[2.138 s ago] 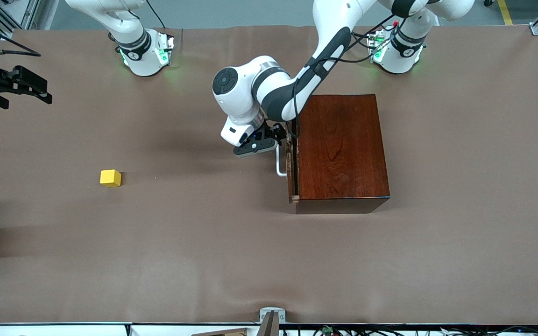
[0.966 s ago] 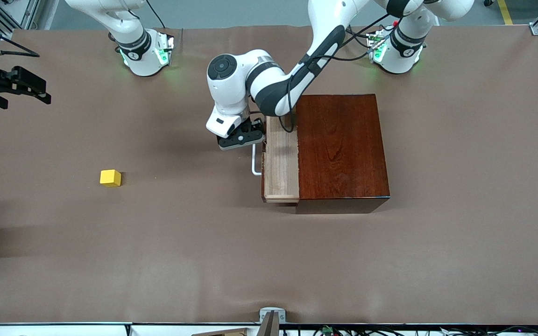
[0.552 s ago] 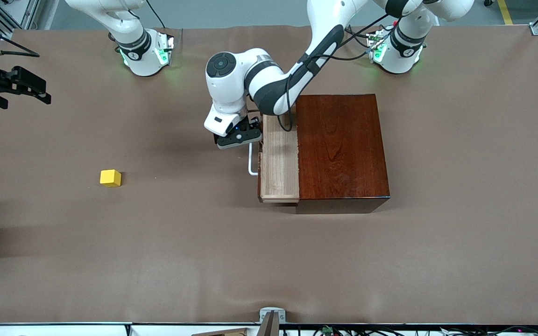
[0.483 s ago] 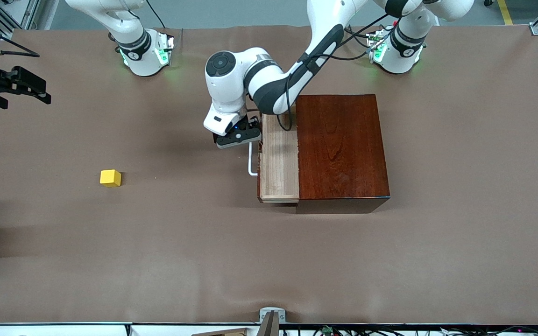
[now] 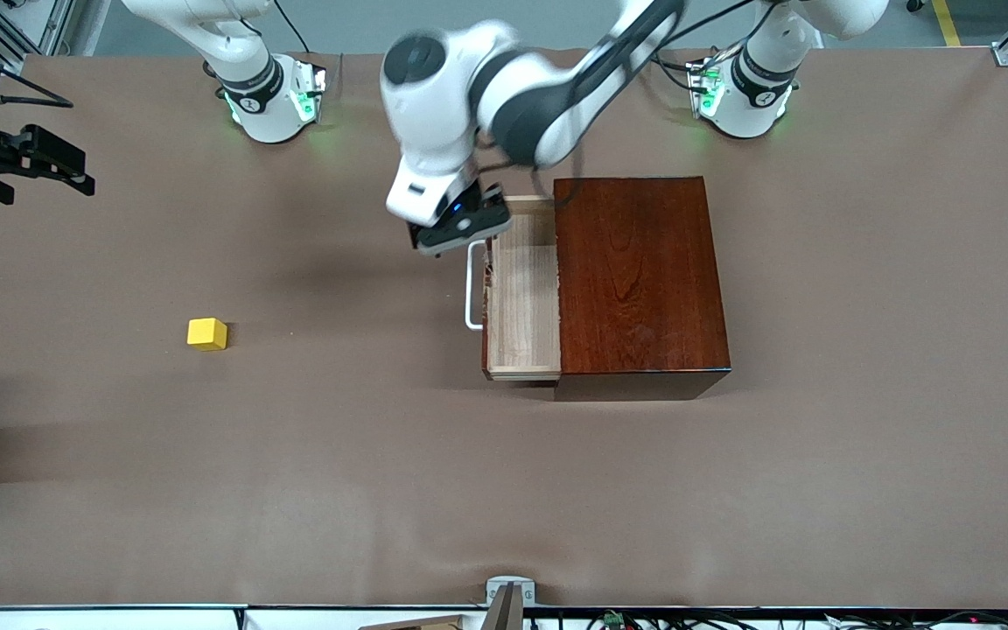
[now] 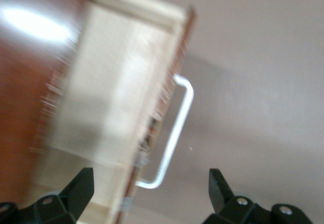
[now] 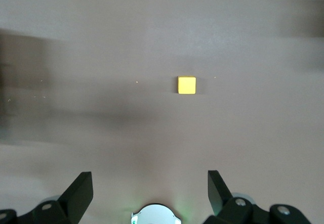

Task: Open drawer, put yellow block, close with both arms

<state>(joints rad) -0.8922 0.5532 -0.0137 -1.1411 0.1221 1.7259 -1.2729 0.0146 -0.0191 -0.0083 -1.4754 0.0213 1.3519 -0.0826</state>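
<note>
The drawer (image 5: 521,302) stands pulled partway out of the dark reddish-brown box (image 5: 640,280), its pale tray empty. Its white handle (image 5: 472,289) is free. My left gripper (image 5: 462,231) is open and empty, up in the air over the end of the handle toward the robot bases. The left wrist view shows the handle (image 6: 177,128) and tray (image 6: 111,97) below the open left gripper (image 6: 149,198). The yellow block (image 5: 206,333) lies on the table toward the right arm's end. My right gripper (image 5: 62,166) waits high and open; its wrist view shows the block (image 7: 186,85) far below the gripper (image 7: 149,193).
A brown mat (image 5: 381,472) covers the table. The two green-lit bases (image 5: 272,101) (image 5: 745,96) stand along the edge farthest from the front camera. The right arm's base also shows in the right wrist view (image 7: 154,215).
The left gripper pulled the drawer out by its handle, then let go and rose toward the bases. The right arm and the yellow block have not moved.
</note>
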